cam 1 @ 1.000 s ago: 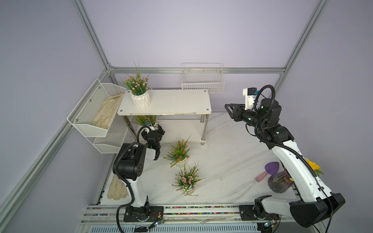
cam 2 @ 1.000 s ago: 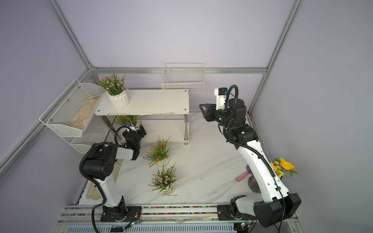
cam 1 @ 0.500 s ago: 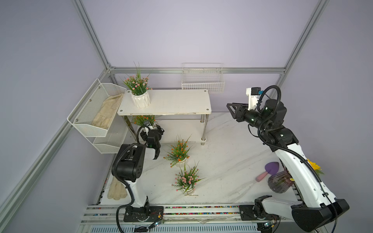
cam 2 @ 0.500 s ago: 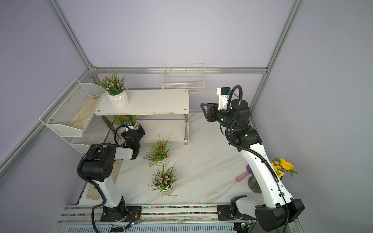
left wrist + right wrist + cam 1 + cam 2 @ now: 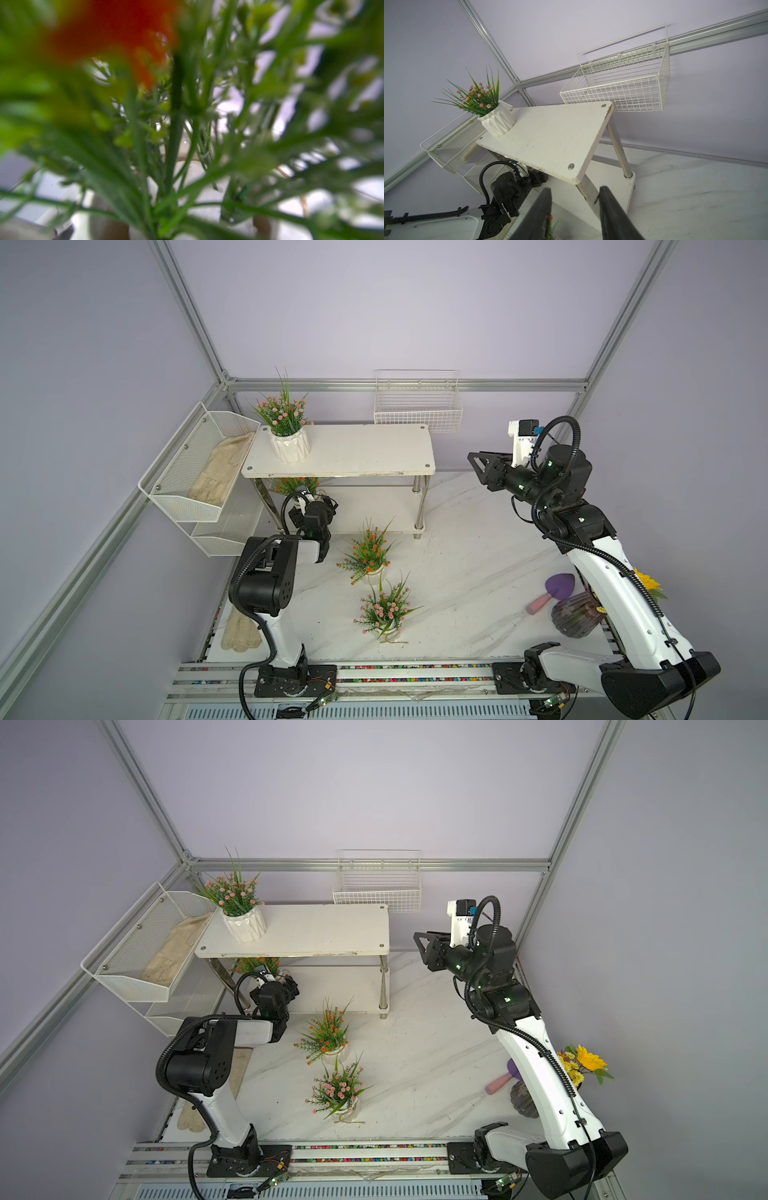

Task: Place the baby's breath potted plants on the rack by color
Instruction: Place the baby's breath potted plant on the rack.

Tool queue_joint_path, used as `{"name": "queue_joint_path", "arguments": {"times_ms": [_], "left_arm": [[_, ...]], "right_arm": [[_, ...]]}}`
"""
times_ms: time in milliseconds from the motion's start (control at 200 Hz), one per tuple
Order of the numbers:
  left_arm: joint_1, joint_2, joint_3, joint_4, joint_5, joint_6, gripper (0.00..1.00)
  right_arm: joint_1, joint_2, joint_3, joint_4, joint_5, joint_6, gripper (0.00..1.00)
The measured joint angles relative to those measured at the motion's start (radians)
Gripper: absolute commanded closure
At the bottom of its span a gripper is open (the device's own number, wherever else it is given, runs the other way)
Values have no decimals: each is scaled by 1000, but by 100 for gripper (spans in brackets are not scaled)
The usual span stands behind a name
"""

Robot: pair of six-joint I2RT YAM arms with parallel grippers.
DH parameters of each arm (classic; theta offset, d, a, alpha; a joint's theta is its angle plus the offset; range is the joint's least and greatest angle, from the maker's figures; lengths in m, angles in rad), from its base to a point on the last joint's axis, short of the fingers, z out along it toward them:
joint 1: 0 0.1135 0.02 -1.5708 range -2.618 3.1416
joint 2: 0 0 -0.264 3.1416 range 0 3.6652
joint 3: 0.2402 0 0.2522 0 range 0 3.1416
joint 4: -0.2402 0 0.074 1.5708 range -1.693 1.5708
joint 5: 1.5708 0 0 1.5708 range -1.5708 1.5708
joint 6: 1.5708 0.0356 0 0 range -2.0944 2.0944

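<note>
My left pincer is pushed in under the rack, right at the orange plant on the left end of the lower shelf. It stands wide, but I cannot tell whether it has the pot. My right pincer hangs in the air off the rack's right end, fingers apart, holding nothing. A pink plant stands on the left end of the top board. A second orange plant and a second pink plant wait on the table, near each other.

If I back the left arm out with stems snagged on it, I judge the pot could tip or slide off the shelf. If I raise it, it would hit the board above. That arm lies near the second orange plant, so a careless swing could knock it.

The left wrist view gives only blurred green stems and an orange smear, no fingers. Both top views place that arm, though its pincer hides most of the pot. Only the right wrist view shows the rack from the side, with the left arm reaching beneath the board
</note>
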Motion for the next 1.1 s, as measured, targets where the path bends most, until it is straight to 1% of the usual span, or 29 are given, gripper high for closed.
{"name": "queue_joint_path", "arguments": {"times_ms": [225,350,465,600,770,905,1100], "left_arm": [[0,3,14,-13,0,0,19],[0,50,80,-30,8,16,18],[0,98,118,8,27,57,15],[0,126,117,84,46,92,13],[0,129,102,119,79,123,10],[0,129,85,148,87,126,8],[0,129,76,168,84,126,2]], "right_arm": [[0,-15,0,-1,2,0,59],[0,-29,0,-2,3,0,58],[0,-43,0,-3,3,0,58],[0,-49,0,-3,5,0,57],[0,-49,0,-3,6,0,57],[0,-49,0,-3,6,0,57],[0,-49,0,-3,6,0,56]]}}
